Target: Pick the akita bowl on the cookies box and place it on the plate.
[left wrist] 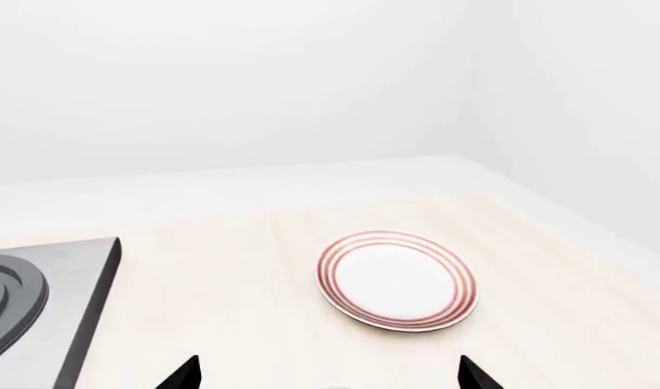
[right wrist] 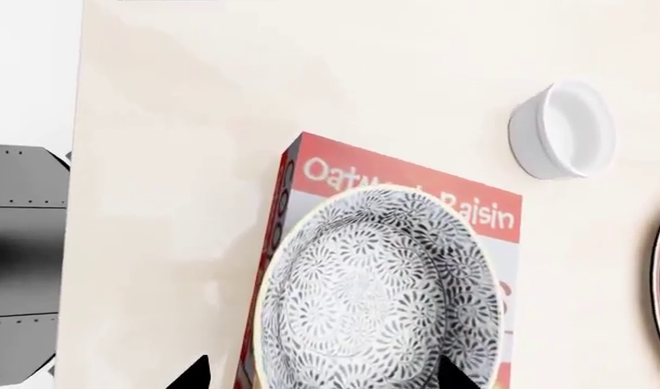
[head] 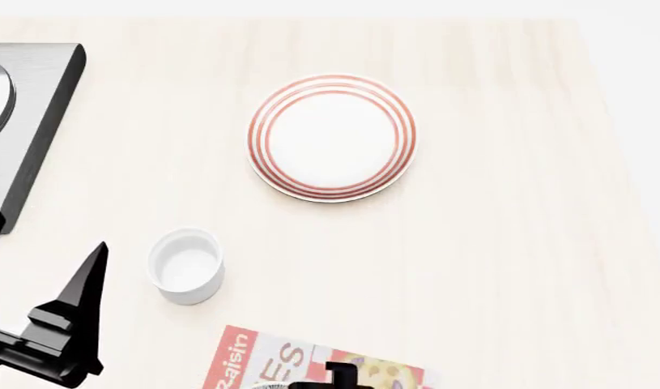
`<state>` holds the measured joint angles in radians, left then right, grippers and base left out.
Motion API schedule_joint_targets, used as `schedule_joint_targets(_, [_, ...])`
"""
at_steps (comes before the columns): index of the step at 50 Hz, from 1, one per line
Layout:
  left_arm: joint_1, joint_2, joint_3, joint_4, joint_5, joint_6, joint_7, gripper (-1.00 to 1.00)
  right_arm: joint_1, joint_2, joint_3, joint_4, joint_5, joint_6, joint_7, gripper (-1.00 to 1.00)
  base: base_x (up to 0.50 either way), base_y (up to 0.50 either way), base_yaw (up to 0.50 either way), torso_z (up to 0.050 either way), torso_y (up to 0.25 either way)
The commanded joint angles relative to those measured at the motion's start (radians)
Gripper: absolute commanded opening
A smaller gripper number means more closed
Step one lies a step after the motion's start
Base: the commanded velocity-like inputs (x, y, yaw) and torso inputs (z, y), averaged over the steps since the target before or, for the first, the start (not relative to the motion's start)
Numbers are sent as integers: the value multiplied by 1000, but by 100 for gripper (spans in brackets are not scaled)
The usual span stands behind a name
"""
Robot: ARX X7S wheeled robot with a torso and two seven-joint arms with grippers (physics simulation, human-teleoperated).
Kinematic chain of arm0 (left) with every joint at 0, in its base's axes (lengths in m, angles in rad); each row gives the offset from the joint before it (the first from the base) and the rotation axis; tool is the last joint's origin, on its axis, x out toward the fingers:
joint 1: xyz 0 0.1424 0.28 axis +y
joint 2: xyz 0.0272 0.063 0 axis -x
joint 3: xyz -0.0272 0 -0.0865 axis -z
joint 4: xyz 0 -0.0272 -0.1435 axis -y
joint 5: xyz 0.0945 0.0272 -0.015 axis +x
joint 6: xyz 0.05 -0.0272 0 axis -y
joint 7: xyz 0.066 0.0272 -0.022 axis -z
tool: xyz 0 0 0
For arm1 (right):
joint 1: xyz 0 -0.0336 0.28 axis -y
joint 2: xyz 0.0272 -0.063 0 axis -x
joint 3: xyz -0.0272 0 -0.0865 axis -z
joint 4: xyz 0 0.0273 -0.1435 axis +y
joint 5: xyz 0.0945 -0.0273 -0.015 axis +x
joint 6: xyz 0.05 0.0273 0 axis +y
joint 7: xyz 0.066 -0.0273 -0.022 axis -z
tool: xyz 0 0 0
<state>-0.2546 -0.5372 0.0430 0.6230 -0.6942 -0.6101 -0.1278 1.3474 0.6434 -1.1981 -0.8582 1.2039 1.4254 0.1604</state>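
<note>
The akita bowl (right wrist: 378, 290) sits atop the cookies box (right wrist: 308, 186), framed by the right gripper (right wrist: 321, 374), its fingers spread and empty; rigid and probably slick, it suits a rim grasp. The plate (head: 331, 137) waits well apart.

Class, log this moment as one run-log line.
stage: pre-grasp | speckled grey-black akita bowl: on red-and-white cookies box | right end effector: open above bowl | red-ringed white plate: bare
</note>
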Motion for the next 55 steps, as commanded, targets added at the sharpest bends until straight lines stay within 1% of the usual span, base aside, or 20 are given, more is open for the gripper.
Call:
schedule_joint_targets(1, [4, -1, 1, -4, 0, 7, 1, 100, 11, -19, -64, 6, -89, -43, -49, 100, 0, 0, 0, 0, 0])
schedule_joint_targets(8, [4, -3, 0, -6, -2, 8, 1, 100, 8, -28, -111, 12, -131, -63, -72, 100, 0, 0, 0, 0, 0])
schedule_joint_targets(18, [4, -6, -1, -2, -7, 6, -5, 100, 6, -31, -150, 12, -137, -63, -87, 100, 0, 0, 0, 0, 0])
schedule_joint_targets(29, [1, -7, 4, -3, -5, 5, -9, 100, 16, -3, -228, 26, -223, -110, -137, 100, 0, 0, 0, 0, 0])
schedule_joint_targets(35, [3, -7, 5, -6, -4, 10, -7, 100, 22, 4, -246, 41, -255, -135, -149, 100, 0, 0, 0, 0, 0])
schedule_joint_targets(36, [4, -7, 5, -5, -4, 11, -7, 100, 21, 4, -254, 43, -266, -140, -150, -100, 0, 0, 0, 0, 0])
schedule_joint_targets(47, [8, -10, 3, -6, -8, 14, -9, 100, 30, 11, -273, 45, -303, -166, -150, -100, 0, 0, 0, 0, 0])
schedule_joint_targets(55, [9, -12, 2, -2, -12, 14, -11, 100, 59, 21, -271, 20, -295, -143, -144, -100, 0, 0, 0, 0, 0])
